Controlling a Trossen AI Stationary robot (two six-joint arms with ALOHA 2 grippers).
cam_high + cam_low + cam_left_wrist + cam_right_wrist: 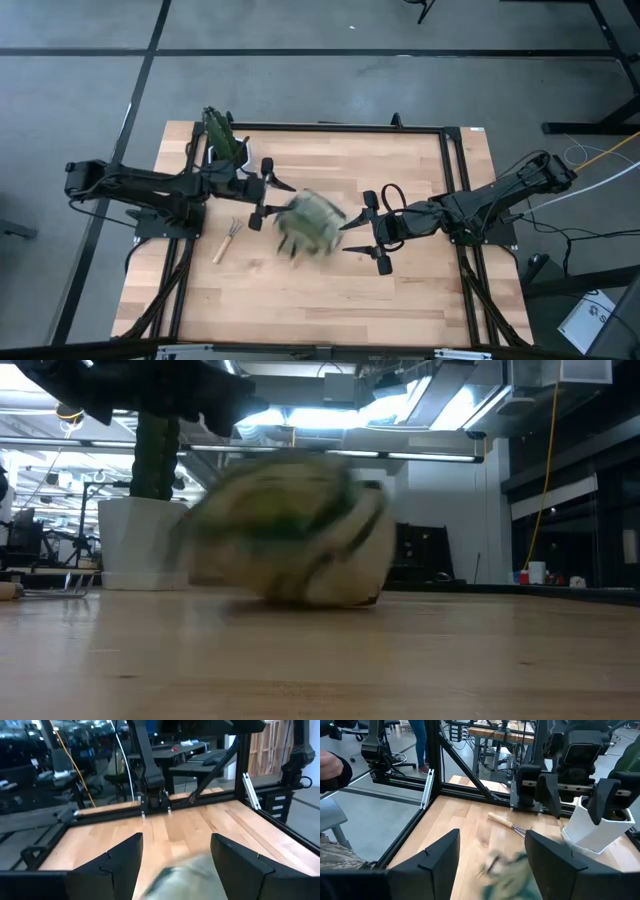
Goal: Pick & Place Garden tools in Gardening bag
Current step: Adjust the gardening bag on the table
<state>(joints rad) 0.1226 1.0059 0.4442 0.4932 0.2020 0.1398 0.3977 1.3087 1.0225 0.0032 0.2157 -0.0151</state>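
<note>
The gardening bag (312, 222) lies in the middle of the worktop (420, 290), between the two arms, and it shows only as a tan and green smear, so its pose cannot be told. In the low view it is a rounded blur (295, 530) sitting on the wood.

The left gripper (268, 192) hangs just to the left of the bag with its fingers spread wide and nothing between them. Its wrist view shows the two dark fingers (117, 862) apart, with the blurred bag (187, 877) below the gap.

The right gripper (374, 232) is just to the right of the bag, also spread and empty. Through its own fingers (430, 860) the bag (512, 872) is a green streak close by.

The claw rake (227, 240) with its wooden handle lies on the worktop to the left of the bag, under the left arm. A green plant in a white pot (225, 140) stands at the far left corner; the right wrist view shows that pot (592, 832) with the rake (506, 823) on the wood beside it.
</note>
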